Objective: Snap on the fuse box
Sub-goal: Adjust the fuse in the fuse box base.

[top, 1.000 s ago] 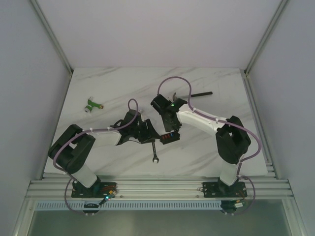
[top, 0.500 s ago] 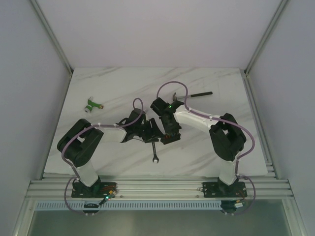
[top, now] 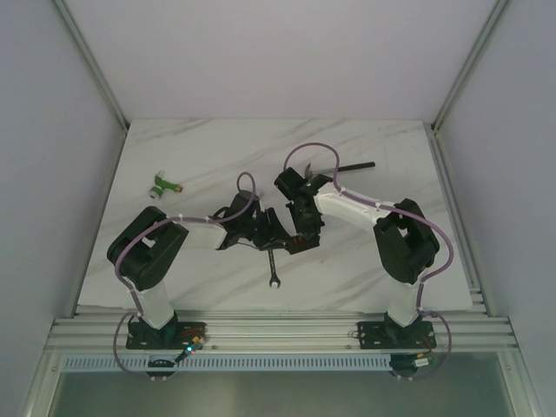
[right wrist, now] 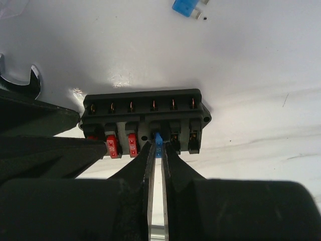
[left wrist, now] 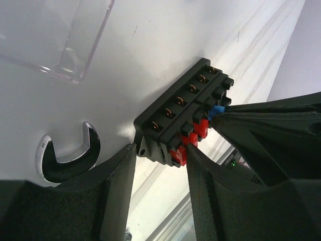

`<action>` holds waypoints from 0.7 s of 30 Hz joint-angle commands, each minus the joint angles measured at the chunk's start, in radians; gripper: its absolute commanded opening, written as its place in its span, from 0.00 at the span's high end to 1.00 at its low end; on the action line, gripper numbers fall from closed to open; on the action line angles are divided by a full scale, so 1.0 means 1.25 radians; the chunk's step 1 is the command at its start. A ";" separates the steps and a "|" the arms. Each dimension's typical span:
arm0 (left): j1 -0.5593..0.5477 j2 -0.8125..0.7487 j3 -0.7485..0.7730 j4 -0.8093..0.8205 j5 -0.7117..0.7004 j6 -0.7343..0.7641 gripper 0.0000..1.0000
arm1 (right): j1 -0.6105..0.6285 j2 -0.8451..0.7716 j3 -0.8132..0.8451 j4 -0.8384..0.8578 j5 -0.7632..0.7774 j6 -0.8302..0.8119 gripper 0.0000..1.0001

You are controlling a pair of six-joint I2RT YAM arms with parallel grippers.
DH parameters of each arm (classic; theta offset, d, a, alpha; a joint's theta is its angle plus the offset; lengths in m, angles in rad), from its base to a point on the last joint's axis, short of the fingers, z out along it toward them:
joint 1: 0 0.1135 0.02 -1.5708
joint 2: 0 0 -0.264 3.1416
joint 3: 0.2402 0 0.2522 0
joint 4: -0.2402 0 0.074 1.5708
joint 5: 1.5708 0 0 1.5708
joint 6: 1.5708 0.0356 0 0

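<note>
White marbled desk [top: 191,156] with the black fuse box [right wrist: 145,108] near its centre, the left pincer [left wrist: 160,150] from 9 o'clock straddling its red-fused end, clamped or not I cannot tell, and the right pincer [right wrist: 158,146] from 12 o'clock pinched onto a blue fuse [right wrist: 158,138] seated in it.

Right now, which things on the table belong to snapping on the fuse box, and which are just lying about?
For the job: fuse box; clear cover; seated blue fuse, pinched by the right fingers.
Lying about: wrench; green-and-white connector; loose blue fuse; dark tool.
</note>
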 commanded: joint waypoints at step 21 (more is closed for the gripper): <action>-0.008 0.081 0.020 -0.005 0.006 0.009 0.59 | 0.010 0.186 0.022 0.017 -0.037 -0.062 1.00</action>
